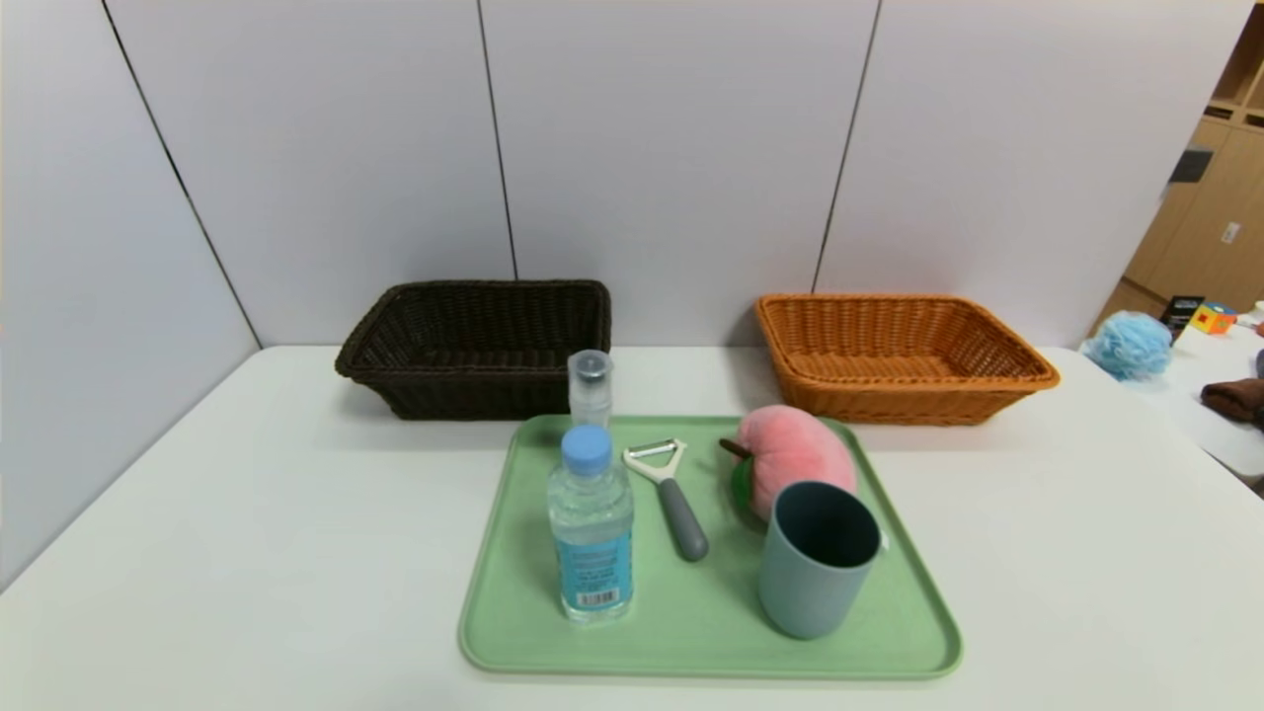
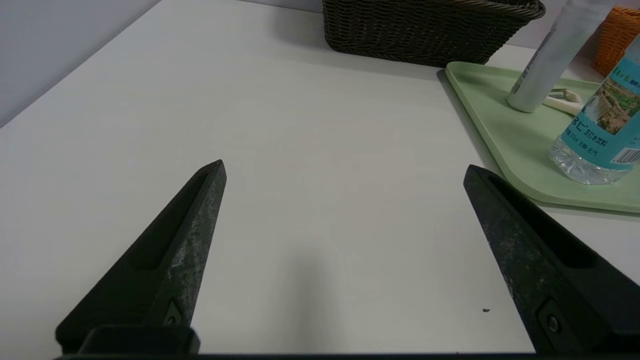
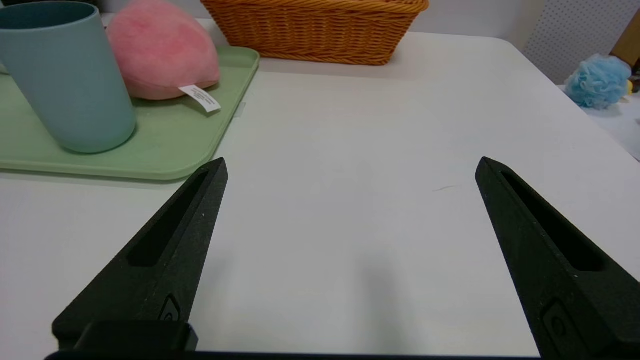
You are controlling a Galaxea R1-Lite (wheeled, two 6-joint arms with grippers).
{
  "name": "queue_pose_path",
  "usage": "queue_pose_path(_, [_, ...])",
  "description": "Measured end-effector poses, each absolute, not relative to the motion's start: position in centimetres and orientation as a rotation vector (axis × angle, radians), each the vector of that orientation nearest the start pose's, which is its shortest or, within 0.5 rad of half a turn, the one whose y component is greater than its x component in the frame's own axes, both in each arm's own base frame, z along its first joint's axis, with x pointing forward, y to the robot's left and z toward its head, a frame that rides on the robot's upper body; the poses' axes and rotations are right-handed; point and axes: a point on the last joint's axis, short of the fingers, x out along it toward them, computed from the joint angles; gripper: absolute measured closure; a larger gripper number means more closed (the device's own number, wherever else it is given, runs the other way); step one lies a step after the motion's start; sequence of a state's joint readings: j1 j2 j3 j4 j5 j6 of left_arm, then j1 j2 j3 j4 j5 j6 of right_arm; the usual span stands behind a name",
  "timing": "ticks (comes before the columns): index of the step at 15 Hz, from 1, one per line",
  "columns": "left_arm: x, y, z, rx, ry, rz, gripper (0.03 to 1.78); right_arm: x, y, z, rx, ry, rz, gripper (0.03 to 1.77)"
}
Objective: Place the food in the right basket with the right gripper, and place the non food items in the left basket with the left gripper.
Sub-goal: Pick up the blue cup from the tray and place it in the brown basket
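Plainly, the plush peach (image 1: 795, 456) is pink with a brown stem.

Matte black on left gripper (image 2: 345, 162), wedge-shaped, slotted, scuffed grey along inner faces, fitted with round screws. Black, tapered, slotted on right gripper (image 3: 352, 159), less scuffed.
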State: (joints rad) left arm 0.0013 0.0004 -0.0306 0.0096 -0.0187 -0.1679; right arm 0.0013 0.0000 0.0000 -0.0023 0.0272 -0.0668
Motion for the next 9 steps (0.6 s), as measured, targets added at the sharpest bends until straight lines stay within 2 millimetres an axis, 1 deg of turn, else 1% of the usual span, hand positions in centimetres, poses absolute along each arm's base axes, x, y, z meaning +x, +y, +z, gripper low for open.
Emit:
queue_pose_path(3, [-2.7,-0.1,8.9,-0.126,-0.038,-0.040,0.12,-2.3,0.1,7.6,-0.081,-0.008,0.031,0.09])
queue_pose_path(5, [-3.3,-0.3,10.5,-0.119,-0.079,-0.114,0.12,-2.3,0.1,8.0,-0.085,-0.033,0.037,0.09])
queue_pose_path(7, [-4.0,-0.4,12.5,-0.115,-0.099,-0.167,0.12,-2.9,0.2,9.8,-0.084,-0.079,0.076,0.09])
queue_pose_path(9, [-3.8,-0.4,15.0,-0.115,-0.104,-0.178,0.12,-3.4,0.2,11.8,-0.083,-0.073,0.110,0.09])
